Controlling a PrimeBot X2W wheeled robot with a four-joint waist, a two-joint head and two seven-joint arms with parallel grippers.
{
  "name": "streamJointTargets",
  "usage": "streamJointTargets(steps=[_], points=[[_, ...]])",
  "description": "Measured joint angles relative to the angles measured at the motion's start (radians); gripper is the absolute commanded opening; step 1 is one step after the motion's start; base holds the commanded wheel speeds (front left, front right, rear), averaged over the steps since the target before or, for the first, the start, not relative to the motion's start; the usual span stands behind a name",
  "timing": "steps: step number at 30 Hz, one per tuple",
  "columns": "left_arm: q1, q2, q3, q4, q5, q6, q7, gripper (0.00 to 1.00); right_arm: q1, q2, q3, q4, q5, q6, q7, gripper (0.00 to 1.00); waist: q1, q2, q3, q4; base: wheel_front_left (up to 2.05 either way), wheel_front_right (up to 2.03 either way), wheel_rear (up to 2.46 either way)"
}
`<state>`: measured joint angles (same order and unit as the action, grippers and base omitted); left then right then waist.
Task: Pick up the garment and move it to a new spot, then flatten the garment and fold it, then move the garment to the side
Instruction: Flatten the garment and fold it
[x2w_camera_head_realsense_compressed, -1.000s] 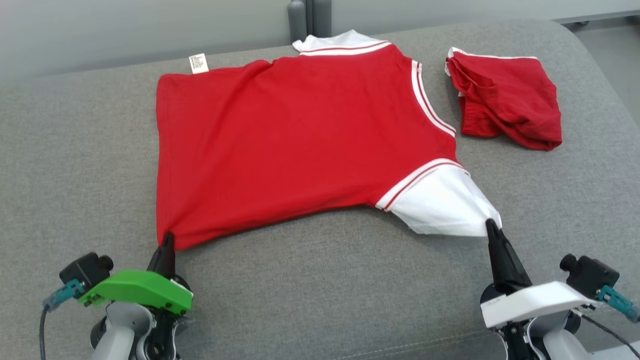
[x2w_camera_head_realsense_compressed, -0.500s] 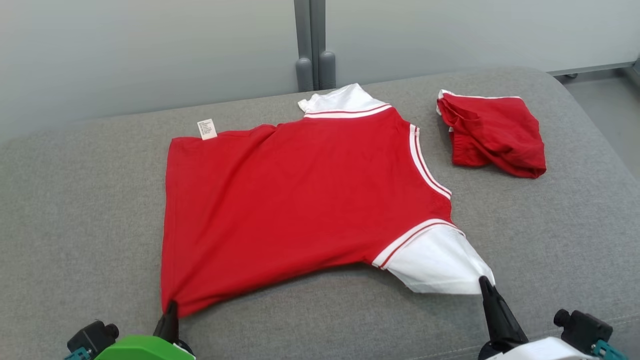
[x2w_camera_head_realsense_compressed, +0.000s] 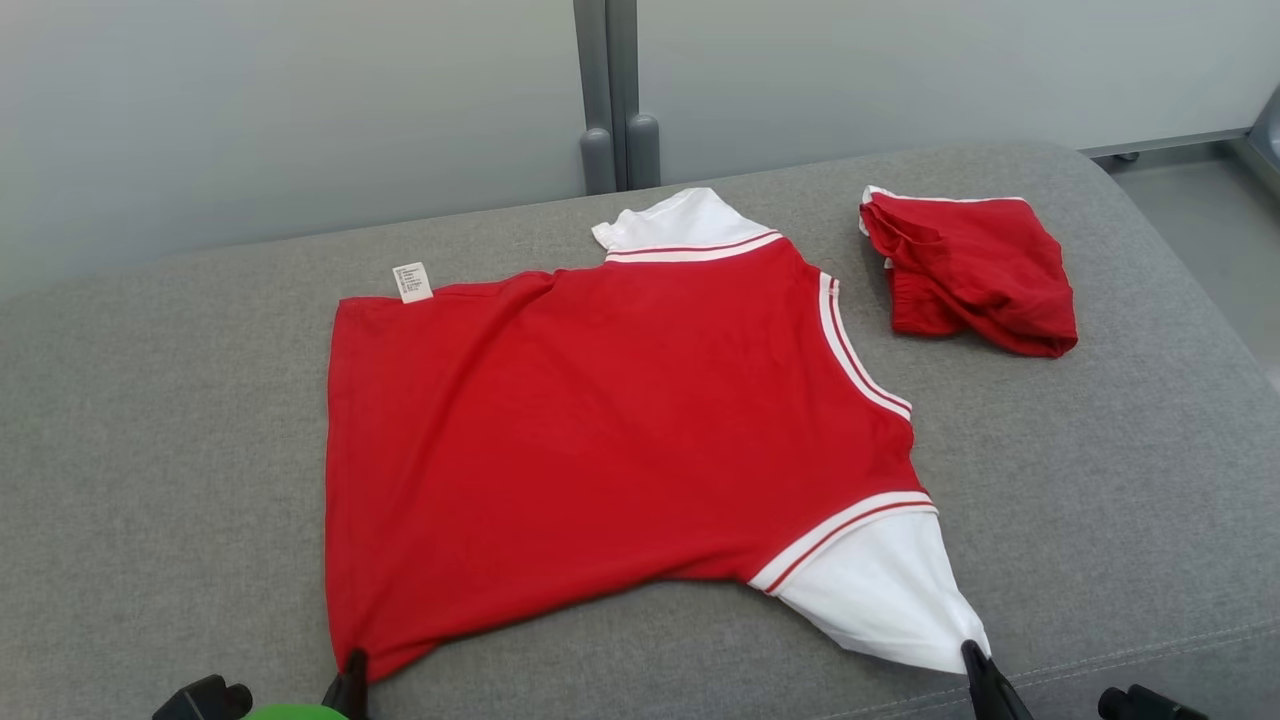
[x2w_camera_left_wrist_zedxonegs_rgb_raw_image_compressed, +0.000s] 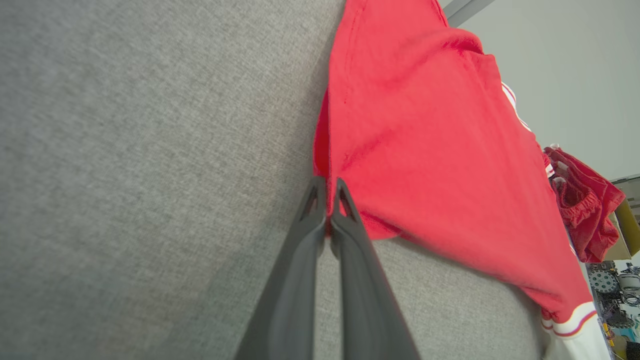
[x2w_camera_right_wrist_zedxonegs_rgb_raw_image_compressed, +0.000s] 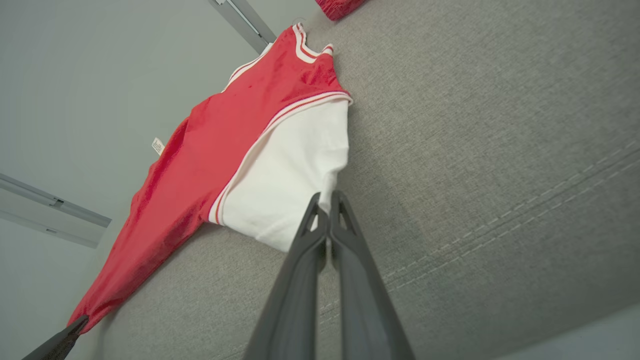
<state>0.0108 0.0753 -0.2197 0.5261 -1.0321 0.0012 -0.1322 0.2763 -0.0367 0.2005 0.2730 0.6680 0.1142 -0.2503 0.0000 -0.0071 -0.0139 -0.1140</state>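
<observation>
A red garment (x2w_camera_head_realsense_compressed: 600, 440) with white sleeves and striped trim lies spread on the grey cushion (x2w_camera_head_realsense_compressed: 160, 460). My left gripper (x2w_camera_head_realsense_compressed: 352, 668) is shut on its near left hem corner, and the left wrist view has the red cloth (x2w_camera_left_wrist_zedxonegs_rgb_raw_image_compressed: 425, 150) pinched at the fingertips of that gripper (x2w_camera_left_wrist_zedxonegs_rgb_raw_image_compressed: 328, 187). My right gripper (x2w_camera_head_realsense_compressed: 972, 655) is shut on the tip of the near white sleeve (x2w_camera_head_realsense_compressed: 885, 600); in the right wrist view that gripper (x2w_camera_right_wrist_zedxonegs_rgb_raw_image_compressed: 325, 200) clamps the white sleeve (x2w_camera_right_wrist_zedxonegs_rgb_raw_image_compressed: 295, 180). The garment's far sleeve (x2w_camera_head_realsense_compressed: 680, 220) points toward the wall.
A second red garment (x2w_camera_head_realsense_compressed: 970, 270) lies crumpled at the far right of the cushion. A pale wall with a grey post (x2w_camera_head_realsense_compressed: 605, 100) stands behind. The cushion's right edge drops to the floor (x2w_camera_head_realsense_compressed: 1200, 220). Bare cushion lies left of the spread garment.
The head camera has tilted up, so the whole scene sits lower and both grippers slid to the bottom edge. Both grippers keep their hold on the garment's near corners.
</observation>
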Motion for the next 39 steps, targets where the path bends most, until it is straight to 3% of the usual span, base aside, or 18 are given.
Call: streamJointTargets(steps=[12, 14, 16, 17, 19, 20, 21, 22, 24, 32, 39], points=[[-0.017, 0.000, -0.036, 0.044, 0.053, 0.022, 0.015, 0.00, -0.075, 0.002, -0.026, 0.112, 0.000, 0.000, 0.000, 0.00, 0.0000, 0.0000, 0.006, 0.011, 0.00, 0.00, 0.00], [-0.020, 0.000, -0.036, 0.049, 0.053, 0.026, 0.007, 0.09, -0.089, 0.002, -0.027, 0.126, 0.000, 0.000, 0.000, 0.00, 0.0000, 0.0000, 0.007, 0.011, 0.00, 0.00, 0.00], [-0.026, 0.000, -0.036, 0.053, 0.053, 0.027, 0.007, 0.36, -0.101, 0.002, -0.027, 0.138, -0.001, 0.000, 0.000, 0.00, 0.0000, 0.0000, 0.008, 0.011, 0.00, 0.00, 0.00], [-0.030, 0.000, -0.036, 0.055, 0.053, 0.029, 0.007, 0.57, -0.107, 0.002, -0.027, 0.144, -0.001, 0.000, 0.000, 0.00, 0.0000, 0.0000, 0.009, 0.011, 0.00, 0.00, 0.00], [-0.035, 0.000, -0.037, 0.058, 0.054, 0.030, 0.007, 1.00, -0.113, 0.002, -0.027, 0.158, -0.005, 0.000, 0.000, 0.27, 0.0000, 0.0000, 0.010, 0.011, 0.00, 0.00, 0.00], [-0.035, 0.000, -0.038, 0.060, 0.056, 0.030, 0.006, 1.00, -0.114, 0.002, -0.027, 0.162, -0.008, 0.000, 0.000, 0.40, 0.0000, 0.0000, 0.011, 0.011, 0.00, 0.00, 0.00], [-0.037, 0.000, -0.038, 0.062, 0.056, 0.030, 0.003, 1.00, -0.116, 0.002, -0.027, 0.165, -0.008, 0.000, 0.000, 0.46, 0.0000, 0.0000, 0.012, 0.011, 0.00, 0.00, 0.00], [-0.037, 0.000, -0.038, 0.062, 0.058, 0.030, -0.002, 1.00, -0.120, 0.002, -0.027, 0.168, -0.008, 0.000, 0.000, 0.75, 0.0000, 0.0000, 0.012, 0.012, 0.00, 0.00, 0.00], [-0.038, 0.000, -0.036, 0.061, 0.059, 0.030, -0.010, 1.00, -0.126, 0.002, -0.030, 0.170, -0.009, 0.000, 0.000, 1.00, 0.0000, 0.0000, 0.013, 0.012, 0.00, 0.00, 0.00], [-0.038, 0.002, -0.030, 0.041, 0.063, 0.023, -0.043, 1.00, -0.126, 0.002, -0.044, 0.170, -0.018, 0.000, 0.000, 1.00, 0.0000, 0.0000, 0.016, 0.013, 0.00, 0.00, 0.00], [-0.038, 0.018, -0.040, -0.014, 0.132, 0.015, -0.090, 1.00, -0.124, -0.012, -0.085, 0.139, -0.086, 0.000, 0.000, 1.00, 0.0000, 0.0000, 0.018, 0.012, 0.00, 0.00, 0.00]])
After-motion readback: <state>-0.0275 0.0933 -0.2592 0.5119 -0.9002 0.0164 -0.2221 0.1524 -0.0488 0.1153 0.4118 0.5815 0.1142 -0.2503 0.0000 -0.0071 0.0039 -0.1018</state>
